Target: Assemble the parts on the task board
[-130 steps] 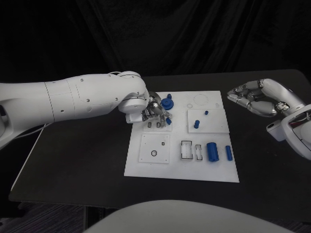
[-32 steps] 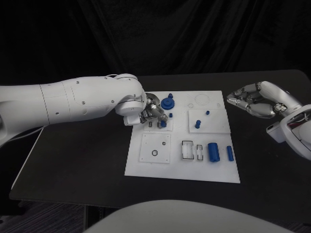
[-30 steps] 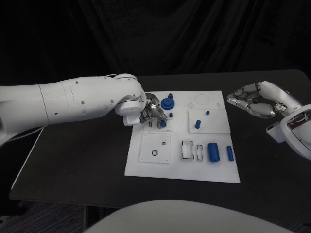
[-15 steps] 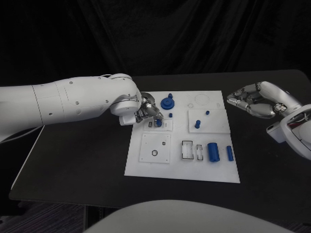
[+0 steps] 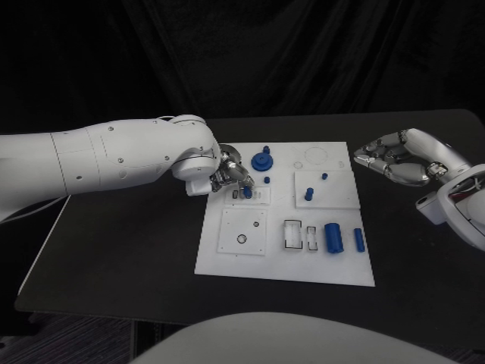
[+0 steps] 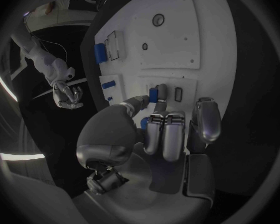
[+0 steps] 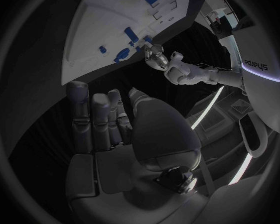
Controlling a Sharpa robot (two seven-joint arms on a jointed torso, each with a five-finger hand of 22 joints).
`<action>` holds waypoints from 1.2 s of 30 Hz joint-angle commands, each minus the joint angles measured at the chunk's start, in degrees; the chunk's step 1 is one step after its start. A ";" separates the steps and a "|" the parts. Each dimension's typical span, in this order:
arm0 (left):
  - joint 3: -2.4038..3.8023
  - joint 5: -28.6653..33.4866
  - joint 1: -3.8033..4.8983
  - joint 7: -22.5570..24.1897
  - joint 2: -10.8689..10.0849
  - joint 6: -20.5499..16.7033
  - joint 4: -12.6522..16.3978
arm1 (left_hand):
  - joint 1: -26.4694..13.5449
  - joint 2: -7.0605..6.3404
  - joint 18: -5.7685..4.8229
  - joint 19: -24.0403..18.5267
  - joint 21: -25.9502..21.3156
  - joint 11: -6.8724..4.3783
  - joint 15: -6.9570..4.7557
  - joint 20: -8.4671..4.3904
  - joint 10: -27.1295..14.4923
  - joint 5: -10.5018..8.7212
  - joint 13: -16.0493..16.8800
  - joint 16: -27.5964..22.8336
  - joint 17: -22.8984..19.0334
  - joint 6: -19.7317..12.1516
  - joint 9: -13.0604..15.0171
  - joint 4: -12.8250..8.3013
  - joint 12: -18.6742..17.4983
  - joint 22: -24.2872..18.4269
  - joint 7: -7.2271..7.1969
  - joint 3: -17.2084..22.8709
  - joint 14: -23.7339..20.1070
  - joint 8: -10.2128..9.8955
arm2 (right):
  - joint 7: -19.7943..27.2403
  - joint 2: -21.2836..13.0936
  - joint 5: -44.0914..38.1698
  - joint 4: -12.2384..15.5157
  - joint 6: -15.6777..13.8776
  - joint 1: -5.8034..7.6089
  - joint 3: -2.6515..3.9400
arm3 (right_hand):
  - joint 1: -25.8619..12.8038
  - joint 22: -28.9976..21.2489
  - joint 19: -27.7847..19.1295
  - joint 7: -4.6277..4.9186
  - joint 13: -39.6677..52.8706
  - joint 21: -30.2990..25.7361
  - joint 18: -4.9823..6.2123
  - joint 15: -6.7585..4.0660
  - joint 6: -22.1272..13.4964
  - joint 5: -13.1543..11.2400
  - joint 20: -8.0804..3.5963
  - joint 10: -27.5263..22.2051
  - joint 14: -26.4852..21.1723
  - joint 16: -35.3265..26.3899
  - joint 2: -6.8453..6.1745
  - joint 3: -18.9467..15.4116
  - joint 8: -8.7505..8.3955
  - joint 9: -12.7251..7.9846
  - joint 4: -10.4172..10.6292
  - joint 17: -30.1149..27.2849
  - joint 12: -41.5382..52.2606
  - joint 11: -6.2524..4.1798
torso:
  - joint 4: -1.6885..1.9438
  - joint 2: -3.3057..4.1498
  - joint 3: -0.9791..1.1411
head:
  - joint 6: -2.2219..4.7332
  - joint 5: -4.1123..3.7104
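A small blue peg [image 5: 248, 193] is pinched by the left hand [image 5: 230, 176] over a slot on the board [image 5: 286, 262], upper centre, probably for seating, while the right hand [image 5: 401, 157] is kept curled at the right edge.

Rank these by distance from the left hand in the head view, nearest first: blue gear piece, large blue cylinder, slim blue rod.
1. Blue gear piece, just beside the left hand.
2. Large blue cylinder, board's near right part.
3. Slim blue rod, just beyond that, by the right edge.
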 commanded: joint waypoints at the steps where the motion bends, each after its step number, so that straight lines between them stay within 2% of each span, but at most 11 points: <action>1: 0.04 0.42 -0.11 -0.42 0.03 0.70 0.14 | -0.35 0.17 0.29 -0.44 -0.34 0.55 0.37 -0.08 6.04 -0.44 15.09 -0.29 15.09 0.03 0.08 -0.03 0.16 0.51 -0.15 0.38 5.95 -0.37 | -1.10 -0.02 -0.04 0.07 0.48 -0.16 0.04 | 0.52 4.98 0.30 0.05 -0.05 -0.20 -0.37 0.07 0.20 0.23 0.15 0.14 0.20 -0.03 0.19 0.28 -0.21 -0.08 0.03 -0.08 0.01 0.28 | 0.03 0.03 0.00 | -0.01 -0.03; 3: 0.04 0.42 -0.11 -0.49 0.03 0.79 0.14 | -0.36 0.18 0.30 -0.49 -0.37 0.56 0.37 -0.08 6.04 -0.56 15.09 -0.29 15.09 0.02 0.09 -0.05 0.16 0.48 -0.15 0.40 5.95 -0.38 | -1.14 -0.03 -0.04 0.08 0.50 -0.16 0.04 | 0.52 4.98 0.30 0.05 -0.05 -0.20 -0.37 0.07 0.20 0.23 0.15 0.14 0.20 -0.03 0.19 0.28 -0.21 -0.08 0.03 -0.08 0.01 0.28 | 0.00 0.02 0.02 | -0.01 -0.04; 6: 0.04 0.42 -0.11 -0.65 0.02 0.91 0.13 | -0.76 0.34 0.29 -0.43 -0.46 0.60 0.40 -0.05 6.04 -2.65 15.09 -0.29 15.09 0.04 0.31 0.02 0.16 0.59 -0.11 0.54 5.95 -0.47 | -1.19 -0.04 -0.04 0.09 0.53 -0.17 0.04 | 0.52 4.98 0.30 0.05 -0.05 -0.20 -0.37 0.07 0.20 0.23 0.15 0.14 0.20 -0.03 0.19 0.28 -0.21 -0.08 0.03 -0.08 0.01 0.28 | -0.03 0.01 0.05 | -0.01 -0.03; 19: 0.04 0.42 -0.11 -1.03 0.13 1.56 0.00 | -1.51 0.58 0.30 -0.38 -0.59 0.65 0.45 -0.01 6.04 -4.96 15.09 -0.29 15.09 0.10 0.53 0.61 0.16 0.71 -0.09 0.32 5.95 -0.62 | -1.38 -0.01 -0.04 0.04 0.65 -0.20 0.04 | 0.50 4.96 0.26 0.06 -0.12 -0.29 -0.35 0.08 0.22 0.24 0.16 0.12 0.20 -0.04 0.19 0.28 -0.23 -0.10 0.08 -0.09 -0.02 0.29 | -0.06 -0.03 0.02 | -0.01 0.09; 26: 0.04 0.42 -0.12 -1.09 0.55 1.85 -0.16 | -1.87 0.74 0.34 -0.45 -0.82 0.66 0.47 0.02 6.04 -7.72 15.09 -0.29 15.09 0.06 0.70 1.02 0.16 0.75 -0.07 -0.06 5.95 -0.85 | -1.43 0.14 -0.04 -0.04 0.75 -0.31 0.04 | 0.50 4.96 0.26 0.06 -0.12 -0.29 -0.35 0.08 0.22 0.24 0.16 0.12 0.20 -0.04 0.19 0.28 -0.23 -0.10 0.08 -0.09 -0.02 0.29 | 0.00 -0.03 0.02 | -0.01 0.10; 36: 0.04 0.42 -0.21 -0.92 0.96 1.85 -0.48 | -2.05 0.81 0.39 -0.64 -1.03 0.75 0.52 0.05 6.04 -9.09 15.09 -0.29 15.09 -0.19 0.73 1.37 0.16 0.65 0.04 -0.41 5.95 -1.11 | -1.57 0.26 -0.04 -0.18 1.05 -0.45 0.04 | 0.48 4.96 0.24 0.06 -0.20 -0.31 -0.35 0.09 0.27 0.24 0.17 0.10 0.14 -0.12 0.20 0.30 -0.24 -0.13 0.12 -0.18 -0.06 0.31 | -0.06 0.01 0.02 | -0.01 0.15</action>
